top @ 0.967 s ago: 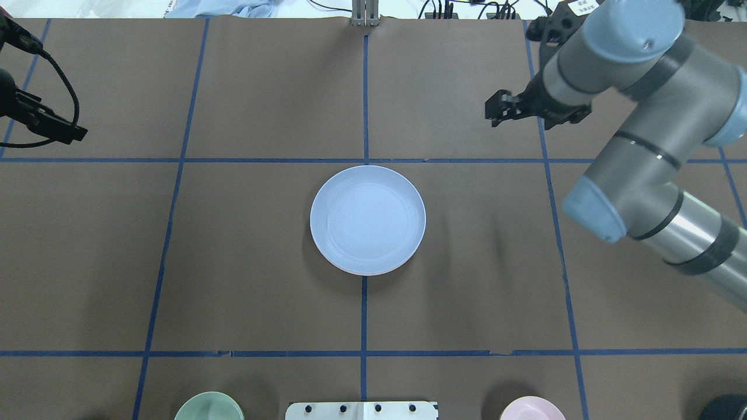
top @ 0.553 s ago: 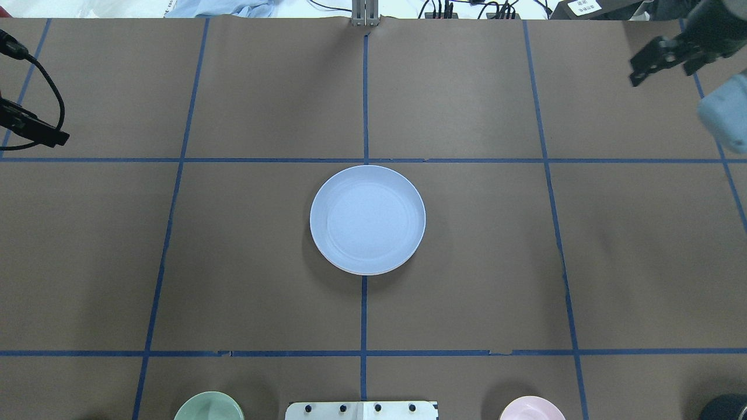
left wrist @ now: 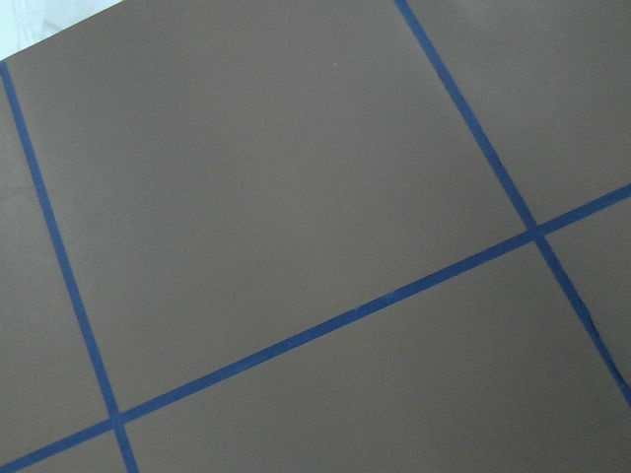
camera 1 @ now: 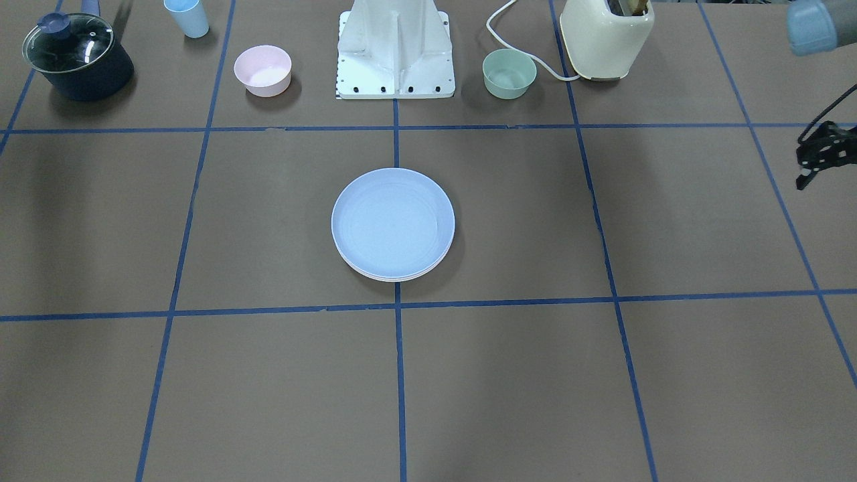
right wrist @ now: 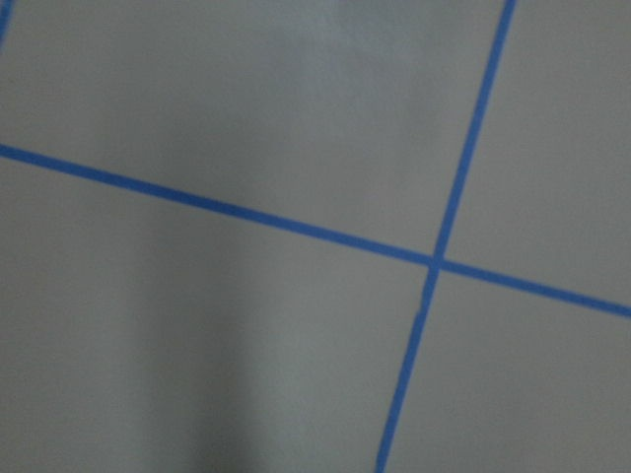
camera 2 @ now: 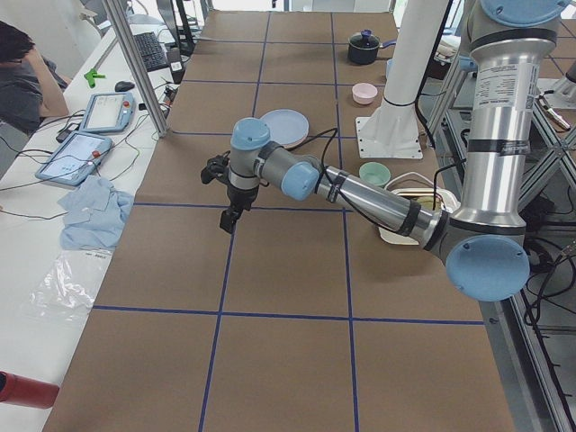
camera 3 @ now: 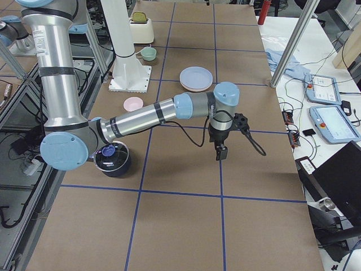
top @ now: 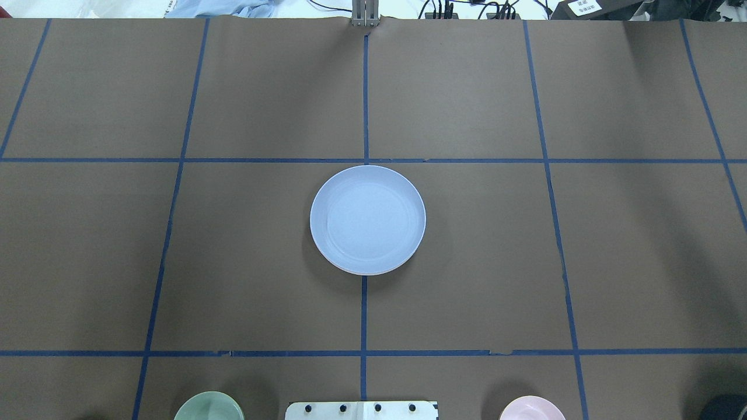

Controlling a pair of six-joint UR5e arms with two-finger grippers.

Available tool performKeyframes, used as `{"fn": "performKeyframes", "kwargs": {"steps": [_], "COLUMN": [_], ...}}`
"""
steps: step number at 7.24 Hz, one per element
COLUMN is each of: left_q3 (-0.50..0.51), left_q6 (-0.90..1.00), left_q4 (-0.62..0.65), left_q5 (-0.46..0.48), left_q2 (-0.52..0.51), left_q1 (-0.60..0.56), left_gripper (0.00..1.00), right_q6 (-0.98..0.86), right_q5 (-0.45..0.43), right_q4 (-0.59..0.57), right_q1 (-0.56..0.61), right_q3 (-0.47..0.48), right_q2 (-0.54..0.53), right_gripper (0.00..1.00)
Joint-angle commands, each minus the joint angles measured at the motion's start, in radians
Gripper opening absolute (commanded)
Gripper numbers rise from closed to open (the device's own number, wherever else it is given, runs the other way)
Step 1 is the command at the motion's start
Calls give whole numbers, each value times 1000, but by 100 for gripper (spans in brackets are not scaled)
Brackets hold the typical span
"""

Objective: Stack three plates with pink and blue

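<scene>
I count one table (top: pixel 245 245), ruled into squares by blue tape (top: pixel 363 315). On it is one stack of plates (camera 1: pixel 395 276): one light blue plate (top: pixel 367 219) on top, with paler rims beneath, too thin for me to count surely. There are two small bowls, one pink bowl (camera 1: pixel 262 69) and one green bowl (camera 1: pixel 509 73). There is one light blue cup (camera 1: pixel 187 17), one dark lidded pot (camera 1: pixel 77 57) and one cream toaster (camera 1: pixel 606 37). There are two robot arms, the left arm (camera 2: pixel 360 191) and the right arm (camera 3: pixel 141 119), with one claw each: left claw (camera 2: pixel 230 219), right claw (camera 3: pixel 221 153). Off the table are two tablets (camera 2: pixel 108 111) and one person (camera 2: pixel 22 76).
</scene>
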Motion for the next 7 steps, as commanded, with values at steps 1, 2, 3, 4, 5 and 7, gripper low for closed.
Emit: {"fn": "performKeyframes", "kwargs": {"steps": [1,2,3,4,5,7], "left_q3": [119,132,173,172,160,135], "left_q6": [53,55,67,70,72,67], "left_q4": [88,89,86,81,58,49], "left_q5": [-112,-113,-111,-111,-114,-125], "left_q2": [25,34,34,62,109,137], "left_q1": [-139,-158,-159,-159,-161,-159], "left_gripper": [100,100,100,100,100,100], "right_q6": [-1,1,1,-8,-9,-9], "right_q5": [-2,-2,3,3,2,0], "right_q4": [22,28,28,30,30,30], "right_q1": [39,42,41,42,44,44], "right_q3": [-2,-2,1,10,8,8], "right_q2": [-115,-119,-123,-148,-168,-175], "right_gripper": [100,100,100,100,100,100]}}
